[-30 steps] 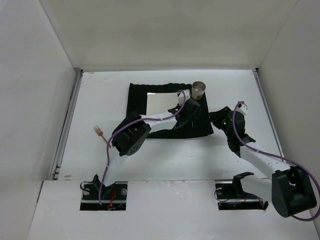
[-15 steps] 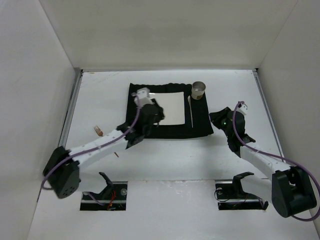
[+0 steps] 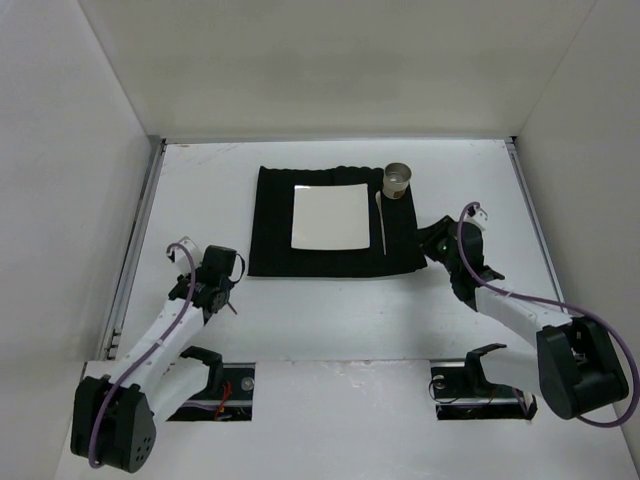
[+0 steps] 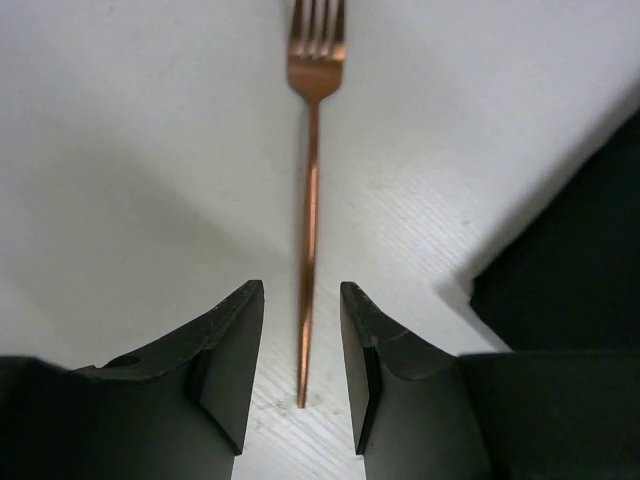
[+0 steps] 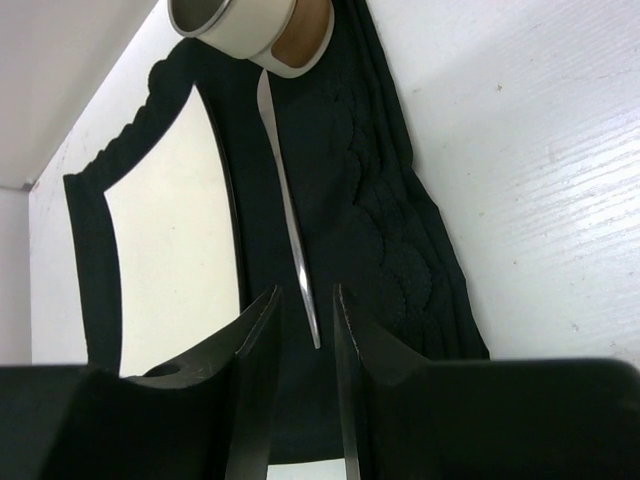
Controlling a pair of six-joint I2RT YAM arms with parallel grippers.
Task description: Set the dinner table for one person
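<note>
On the white dinner table lies a black mat with a square white plate. A silver table knife lies on the mat right of the plate. My left gripper is open, low over the table left of the mat. In the left wrist view its jaws straddle the handle end of a copper fork, tines pointing away. My right gripper is open at the mat's right edge. In the right wrist view its jaws flank the tip of the silver utensil without touching it. No person is in view.
A metal cup stands at the mat's far right corner and shows in the right wrist view. Metal rails run along the table's edges, with white walls around. The mat's corner shows to the right of the fork.
My left arm has swung from over the mat's right side, leftwards across the plate, down to the fork. The silver utensil now lies uncovered on the mat. My right gripper has edged toward the mat.
</note>
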